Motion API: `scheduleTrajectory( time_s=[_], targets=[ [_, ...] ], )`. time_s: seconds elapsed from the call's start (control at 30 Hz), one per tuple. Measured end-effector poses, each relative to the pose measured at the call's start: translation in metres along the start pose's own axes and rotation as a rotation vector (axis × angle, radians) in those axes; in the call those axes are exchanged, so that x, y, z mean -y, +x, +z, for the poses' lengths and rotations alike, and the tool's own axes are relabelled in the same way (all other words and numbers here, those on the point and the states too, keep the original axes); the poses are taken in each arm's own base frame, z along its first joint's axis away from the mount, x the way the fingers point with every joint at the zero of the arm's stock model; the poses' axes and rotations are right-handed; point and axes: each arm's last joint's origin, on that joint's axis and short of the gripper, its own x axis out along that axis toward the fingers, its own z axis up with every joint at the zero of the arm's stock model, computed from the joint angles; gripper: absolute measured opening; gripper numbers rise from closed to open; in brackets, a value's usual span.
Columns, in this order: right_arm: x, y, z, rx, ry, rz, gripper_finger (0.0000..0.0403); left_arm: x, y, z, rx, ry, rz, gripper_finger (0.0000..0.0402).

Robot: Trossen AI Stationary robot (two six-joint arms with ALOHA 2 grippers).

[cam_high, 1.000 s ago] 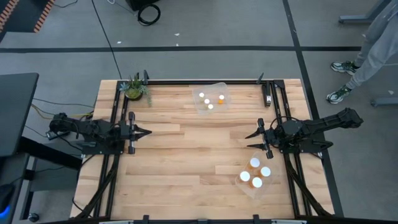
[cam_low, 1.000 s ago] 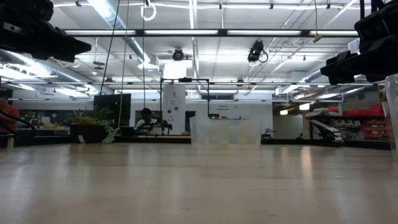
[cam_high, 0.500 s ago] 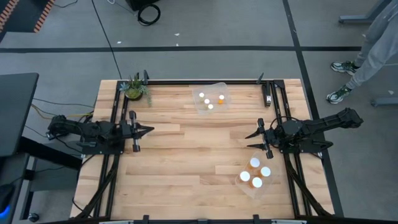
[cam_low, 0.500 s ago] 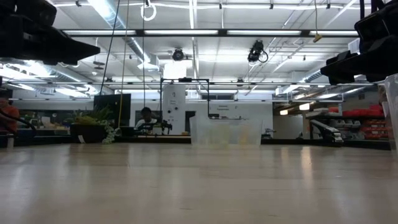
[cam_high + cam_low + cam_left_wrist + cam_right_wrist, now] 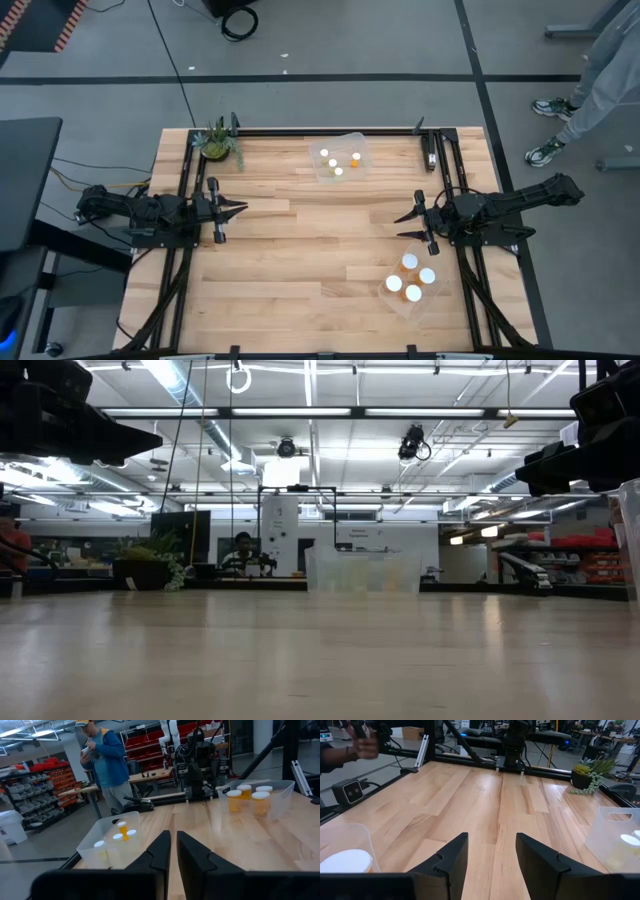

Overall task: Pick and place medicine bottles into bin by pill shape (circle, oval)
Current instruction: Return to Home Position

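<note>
Several orange medicine bottles with white caps [image 5: 339, 162] stand in a clear bin [image 5: 352, 141] at the table's far middle. Several more [image 5: 412, 279] stand in a second clear bin [image 5: 392, 300] near the right front. No bottle shows loose on the table. My left gripper [image 5: 243, 209] hovers shut over the table's left side, pointing right. My right gripper [image 5: 399, 227] hovers open over the right side, pointing left, just beyond the near bin. Both are empty. The left wrist view shows both bins [image 5: 100, 851] [image 5: 280, 787]. The right wrist view shows a few caps.
A small potted plant [image 5: 217, 143] stands at the table's far left corner. Black frame rails [image 5: 440, 160] run along the table's sides and far edge. Bare wood [image 5: 310, 240] lies between the two grippers. A person [image 5: 600, 70] stands beyond the table's right far corner.
My left gripper has gone a little toward the table's right edge, staying level. My right arm, the bins and the bottles have kept still.
</note>
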Motion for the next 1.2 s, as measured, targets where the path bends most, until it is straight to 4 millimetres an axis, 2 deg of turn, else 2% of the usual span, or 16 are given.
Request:
scheduleTrajectory(
  time_s=[0.4,0.77,1.2],
  targets=[
    [0.000,0.000,0.000,0.003,0.000,0.000,0.0172,0.000,0.000,0.000,0.002,-0.005,0.001,0.0035],
    [0.002,-0.014,0.014,0.193,0.014,-0.018,0.0172,0.000,0.000,0.000,0.002,-0.006,0.001,0.0032],
    [0.002,-0.012,0.012,0.163,0.012,-0.016,0.0172,0.000,0.000,0.000,0.002,-0.006,0.000,0.0040]
  ],
)
